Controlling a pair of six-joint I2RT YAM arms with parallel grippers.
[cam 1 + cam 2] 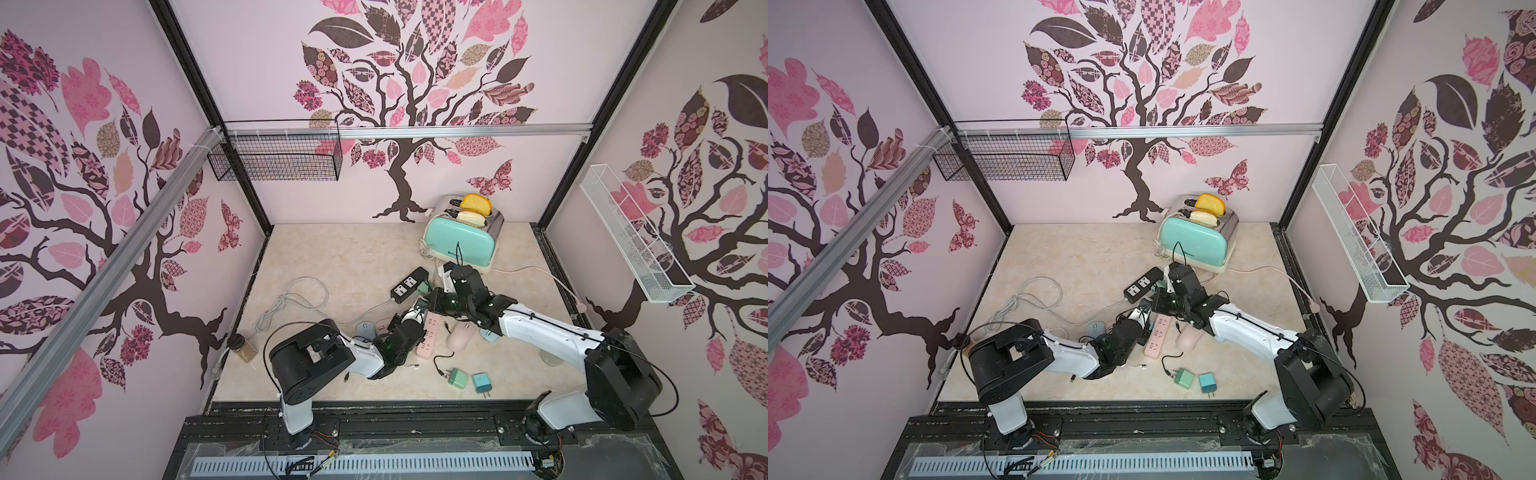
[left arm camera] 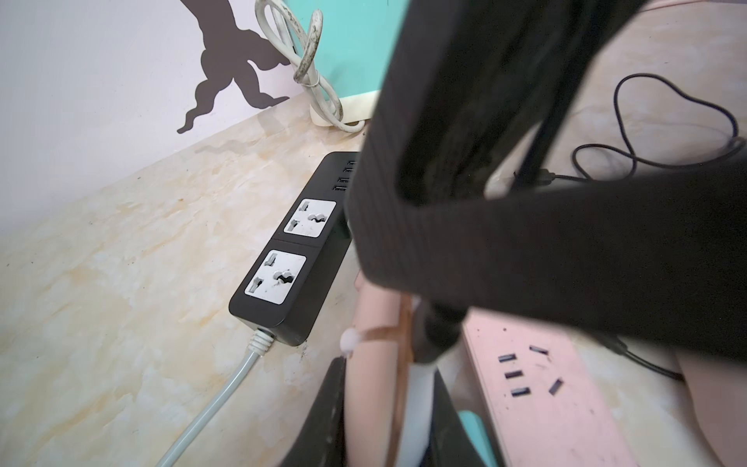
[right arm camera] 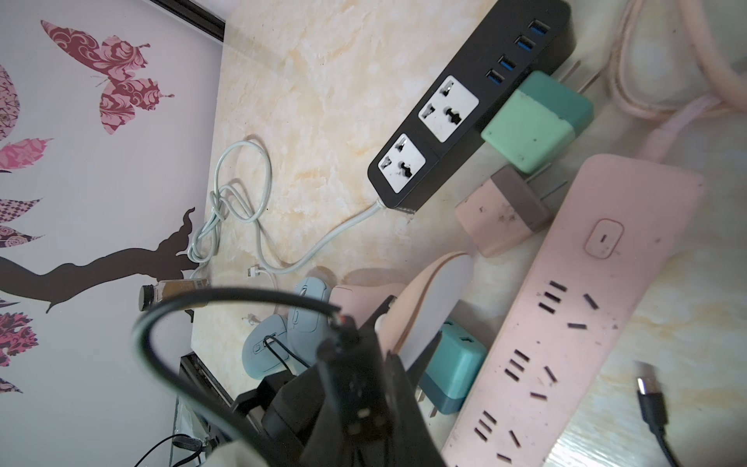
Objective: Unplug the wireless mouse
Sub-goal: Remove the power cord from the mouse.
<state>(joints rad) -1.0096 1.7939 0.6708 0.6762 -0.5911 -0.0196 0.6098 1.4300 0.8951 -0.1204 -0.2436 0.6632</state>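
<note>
While gripping narrow with the left gripper [image 2: 384, 376], holds the pink wireless mouse [image 2: 374, 319] [image 3: 428, 299] tipped on edge, with pale underside turned outward, likely to bare the plugged-in piece and brace the shell against a pull. Meets the right gripper [image 2: 438, 335] right at the mouse, with jaws together; cannot tell whether pinching anything, nor make out the plug itself behind the black arm.

Crowded close around: teal charger [image 3: 456, 372] just beside, pink power strip [image 3: 566, 323] just beside on the far flank, pink charger [image 3: 497, 218] and green charger [image 3: 533, 121] near, against the black power strip [image 3: 444, 117].

Leaves little room sideways, so probably calls for a short straight pull, up and away. Finds bare tabletop [image 1: 332, 257] beyond the black strip, toward the knotted grey cord [image 3: 220, 208].
</note>
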